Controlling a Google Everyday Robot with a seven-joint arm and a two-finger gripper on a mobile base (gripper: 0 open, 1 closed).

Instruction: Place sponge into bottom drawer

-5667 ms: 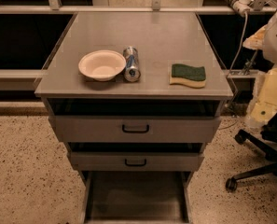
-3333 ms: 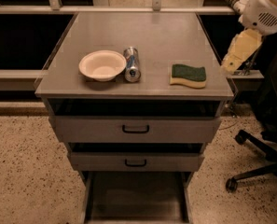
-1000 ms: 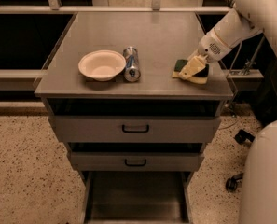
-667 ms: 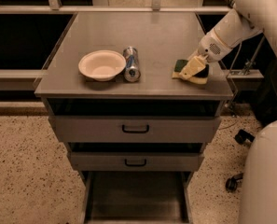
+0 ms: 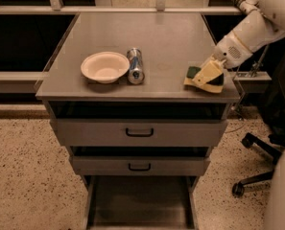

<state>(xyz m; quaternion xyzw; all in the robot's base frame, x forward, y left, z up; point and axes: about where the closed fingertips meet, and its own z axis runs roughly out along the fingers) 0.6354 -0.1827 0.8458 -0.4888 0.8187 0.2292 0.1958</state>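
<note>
Bottom drawer (image 5: 139, 200) at 6 o'clock, nearest me: pulled out, grey tray floor showing between the side rails. Floor (image 5: 22, 166) around it is speckled tan terrazzo. Office chair base (image 5: 255, 176) with black casters at 4 o'clock, on the floor just right of the cabinet.

Above that, middle drawer (image 5: 139, 166) and top drawer (image 5: 139, 132), both shut, each with a black handle at centre.

Cabinet top (image 5: 166, 37) is flat matte grey. At 9 o'clock on it, a pale bowl (image 5: 105, 66), upright. Just right of it and touching or nearly so, a silver can (image 5: 135, 66) on its side, end toward me. Print on the can is too small for me to read.

Sponge (image 5: 194, 72) at 3 o'clock on the top, near the front right corner, well apart from the can. Only a green corner, a dark edge and the yellow underside show. Gripper (image 5: 207, 75) sits right on it, pale yellow, covering most of the pad. The claw is shut, grasping the sponge.

Arm (image 5: 247, 35) is white and runs from the gripper up to 1 o'clock.

Farthest, at 12 o'clock: a pale rail (image 5: 132, 8) across the back, with dark recesses either side of the cabinet.
</note>
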